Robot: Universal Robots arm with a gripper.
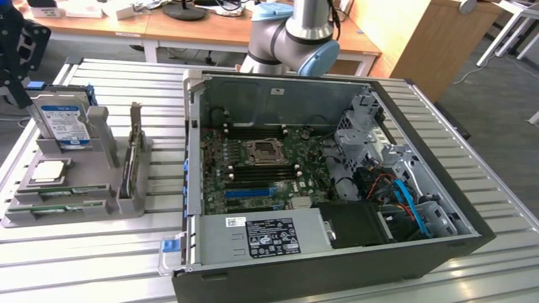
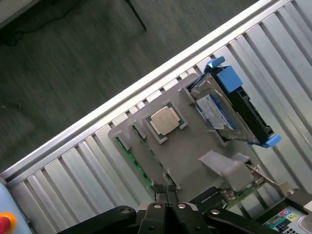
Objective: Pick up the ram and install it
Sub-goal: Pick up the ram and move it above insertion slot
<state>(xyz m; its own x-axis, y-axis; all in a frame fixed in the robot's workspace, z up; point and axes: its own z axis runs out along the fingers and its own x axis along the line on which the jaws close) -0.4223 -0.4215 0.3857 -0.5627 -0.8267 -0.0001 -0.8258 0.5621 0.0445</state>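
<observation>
The jaws are together and grip nothing. In the wrist view they are poised over the edge of the grey holder tray [image 2: 195, 151], just beside one end of the ram [image 2: 130, 161]. The ram is seated in a narrow groove of the tray and has not been lifted. The groove probably keeps the stick's long edge exposed so that it can be pinched from above. In the exterior view the tray rests on the slatted bench [image 1: 84, 265] at 9 o'clock from the computer case [image 1: 471, 221]. The ram grooves are at the tray's 6 o'clock end. The processor [image 2: 165, 120] lies in a recess at mid-tray, and the hard drive [image 2: 219, 109] stands in a bracket at the 12 o'clock end. The expansion card [image 1: 132, 158] stands on edge along the tray's 3 o'clock side. Each part has its own seat, evidently to fix its position for pick-up. The case lies on its side with the open face upward, which presents the motherboard [image 1: 252, 183] to a vertical approach. The dark memory slots [image 1: 257, 170], at 6 o'clock from the processor socket [image 1: 262, 151], appear unoccupied.
</observation>
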